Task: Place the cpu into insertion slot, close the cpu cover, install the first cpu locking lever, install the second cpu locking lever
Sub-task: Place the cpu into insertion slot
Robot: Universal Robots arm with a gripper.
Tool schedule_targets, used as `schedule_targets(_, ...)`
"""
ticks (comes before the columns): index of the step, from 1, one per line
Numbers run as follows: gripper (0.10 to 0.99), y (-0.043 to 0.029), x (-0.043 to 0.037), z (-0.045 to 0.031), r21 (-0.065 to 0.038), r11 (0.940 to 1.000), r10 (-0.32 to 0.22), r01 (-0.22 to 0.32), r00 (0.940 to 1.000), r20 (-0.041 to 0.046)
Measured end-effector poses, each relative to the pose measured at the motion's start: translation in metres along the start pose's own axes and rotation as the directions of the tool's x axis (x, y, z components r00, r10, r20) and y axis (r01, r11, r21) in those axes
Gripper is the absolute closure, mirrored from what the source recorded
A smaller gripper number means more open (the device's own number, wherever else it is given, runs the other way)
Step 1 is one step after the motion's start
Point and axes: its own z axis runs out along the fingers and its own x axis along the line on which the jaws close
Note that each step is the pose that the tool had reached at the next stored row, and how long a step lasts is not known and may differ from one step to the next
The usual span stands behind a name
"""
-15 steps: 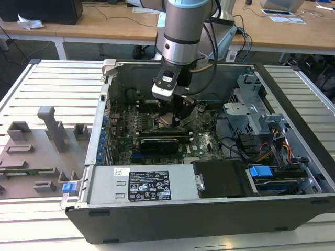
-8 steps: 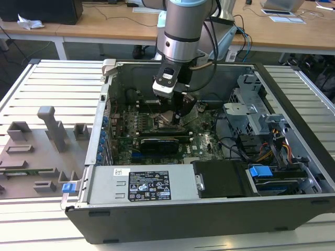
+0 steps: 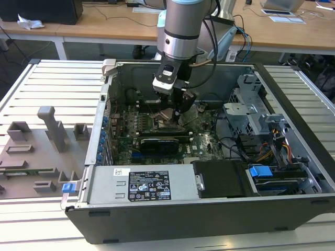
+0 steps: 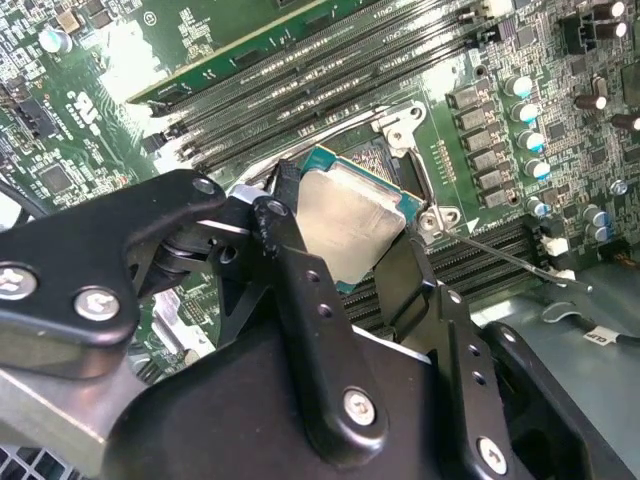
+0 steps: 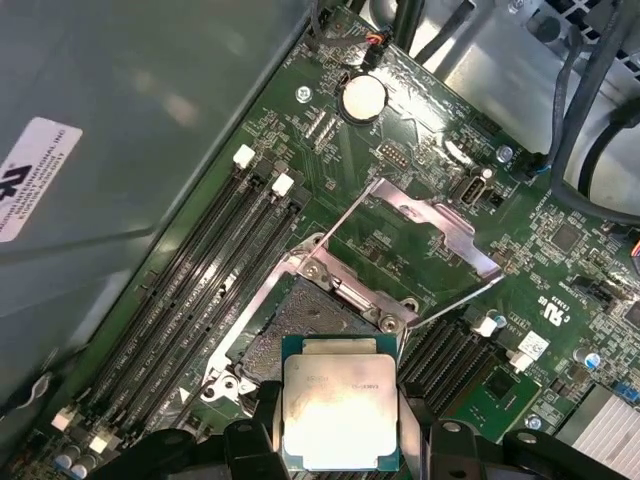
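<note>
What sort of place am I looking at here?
Probably a robotics lab or workshop: a robot pincer holds a chip inside an open computer case on a slatted metal bench, wooden desks behind.

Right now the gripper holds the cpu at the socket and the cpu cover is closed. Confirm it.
Wrong on the cover: the cpu cover is open, tilted back off the socket, as the first wrist view shows. The gripper does hold the cpu at the socket.
</note>
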Motion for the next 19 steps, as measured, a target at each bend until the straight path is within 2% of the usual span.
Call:
schedule_targets(8,0.545,0.0,0.0,0.0003,0.003,0.9972,0.075,-0.075,0.9971,-0.0072)
schedule_targets(19,0.545,0.0001,0.0,0.0005,0.008,0.9878,0.155,-0.155,0.9877,-0.0145)
